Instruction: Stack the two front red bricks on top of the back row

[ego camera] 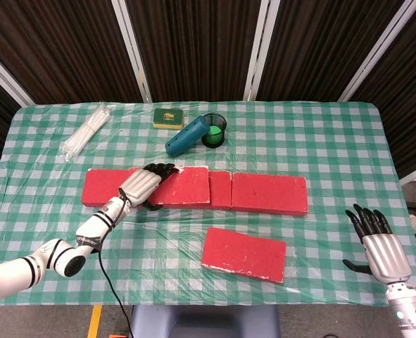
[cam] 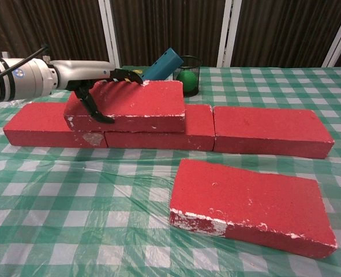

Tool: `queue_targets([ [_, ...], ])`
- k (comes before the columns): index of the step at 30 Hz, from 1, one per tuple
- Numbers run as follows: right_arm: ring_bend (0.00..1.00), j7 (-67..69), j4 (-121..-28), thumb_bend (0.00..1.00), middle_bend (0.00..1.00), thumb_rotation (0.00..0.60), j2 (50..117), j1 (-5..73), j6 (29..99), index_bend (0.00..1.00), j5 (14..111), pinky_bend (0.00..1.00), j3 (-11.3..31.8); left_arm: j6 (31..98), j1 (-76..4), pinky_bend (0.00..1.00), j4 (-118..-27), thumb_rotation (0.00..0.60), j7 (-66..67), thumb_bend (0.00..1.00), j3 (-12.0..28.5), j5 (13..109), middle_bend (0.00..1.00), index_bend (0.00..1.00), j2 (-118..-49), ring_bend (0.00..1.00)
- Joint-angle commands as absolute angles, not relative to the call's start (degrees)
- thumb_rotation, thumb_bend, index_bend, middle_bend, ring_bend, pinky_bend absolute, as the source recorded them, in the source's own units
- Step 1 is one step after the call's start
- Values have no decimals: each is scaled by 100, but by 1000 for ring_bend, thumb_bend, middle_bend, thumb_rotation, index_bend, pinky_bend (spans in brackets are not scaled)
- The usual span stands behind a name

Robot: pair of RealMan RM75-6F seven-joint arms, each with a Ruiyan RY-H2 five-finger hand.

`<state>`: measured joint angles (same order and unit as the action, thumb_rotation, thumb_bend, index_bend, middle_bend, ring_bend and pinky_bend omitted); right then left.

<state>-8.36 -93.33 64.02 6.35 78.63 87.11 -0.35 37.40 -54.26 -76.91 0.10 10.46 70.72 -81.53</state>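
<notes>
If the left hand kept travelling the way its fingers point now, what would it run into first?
Probably the blue tube leaning on the black cup: the left hand, gripping the stacked brick, points back-right toward them, though depth is unclear.

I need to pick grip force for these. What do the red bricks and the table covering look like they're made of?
The red brick gripped by the left hand looks like painted foam or another light block: matte, grainy faces, with white showing where edges are chipped. The front brick shows the same white chips. The table covering looks like checked cloth under a clear plastic sheet, judging by its glossy wrinkles.
</notes>
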Motion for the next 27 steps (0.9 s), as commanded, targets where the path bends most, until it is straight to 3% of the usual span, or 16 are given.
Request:
queue_targets([
  [1,0,-852,-9317,171,0,600,6414,648,7830,0,8698,0,-36,3614,-5509,587,-7621,600,-154,367,1022,7176,724,96,-8162,592],
  [10,0,-902,-9310,171,0,600,6426,658,7787,0,8607,0,-7,3464,-5665,561,-7381,600,-360,368,1051,7216,684,96,-8188,548],
  [20,0,-964,-9311,171,0,600,6457,665,7788,0,8564,0,19,3178,-5758,480,-7280,600,-489,367,1003,7092,572,95,-8079,408],
  [27,0,-1010,-9321,171,0,600,6474,663,7789,0,8537,0,27,3019,-5796,318,-7311,600,-651,368,963,7111,411,93,-8006,236],
])
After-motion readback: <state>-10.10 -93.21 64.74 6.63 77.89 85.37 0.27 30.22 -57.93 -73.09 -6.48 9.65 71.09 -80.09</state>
